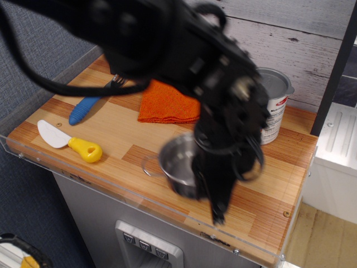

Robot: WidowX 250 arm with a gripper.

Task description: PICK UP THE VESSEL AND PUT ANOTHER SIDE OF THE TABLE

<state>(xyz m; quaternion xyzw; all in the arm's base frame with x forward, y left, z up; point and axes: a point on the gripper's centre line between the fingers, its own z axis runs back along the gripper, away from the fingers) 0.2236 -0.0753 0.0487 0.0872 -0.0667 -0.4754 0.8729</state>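
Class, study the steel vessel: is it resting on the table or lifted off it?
Cannot tell for certain. The vessel is blurred, tilted towards the camera in the gripper, above the table; contact underneath is hidden.

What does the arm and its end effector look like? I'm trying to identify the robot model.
The arm is black all over, bulky and rounded, blurred by motion. A black cable loops along its left part. The end effector is also black, narrowing to slim dark fingers. A pale round spot shows near the wrist. No legible markings or logos.
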